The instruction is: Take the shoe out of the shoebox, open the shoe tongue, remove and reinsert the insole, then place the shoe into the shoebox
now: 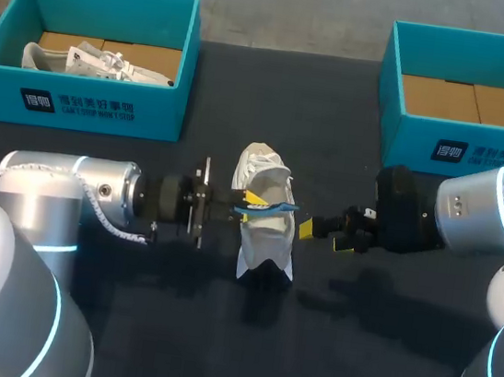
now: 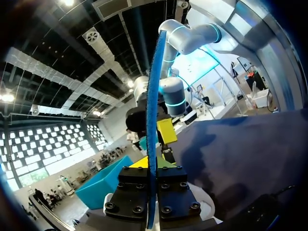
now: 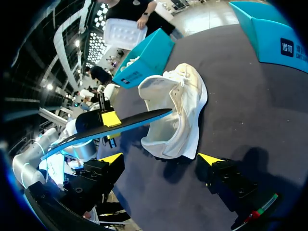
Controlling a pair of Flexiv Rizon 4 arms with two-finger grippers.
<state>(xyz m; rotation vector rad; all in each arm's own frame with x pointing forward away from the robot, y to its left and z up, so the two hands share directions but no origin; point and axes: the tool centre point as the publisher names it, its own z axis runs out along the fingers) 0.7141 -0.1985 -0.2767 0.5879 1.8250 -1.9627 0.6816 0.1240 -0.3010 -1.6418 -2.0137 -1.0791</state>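
A white shoe (image 1: 262, 232) lies on the black table (image 1: 351, 350) between my two arms, its opening turned up. My left gripper (image 1: 247, 208) is shut on a thin blue insole (image 1: 275, 207), which sticks out level over the shoe's opening. In the left wrist view the insole (image 2: 153, 96) shows edge-on, clamped between the fingers of the left gripper (image 2: 152, 175). My right gripper (image 1: 324, 238) stands open just right of the shoe. In the right wrist view the shoe (image 3: 178, 113) lies just ahead of the right gripper (image 3: 161, 160), with the insole (image 3: 120, 127) over its opening.
A teal shoebox (image 1: 95, 112) at the back left holds another white shoe (image 1: 92, 61). A second teal shoebox (image 1: 400, 124) at the back right shows only its cardboard floor. The near part of the table is bare black cloth.
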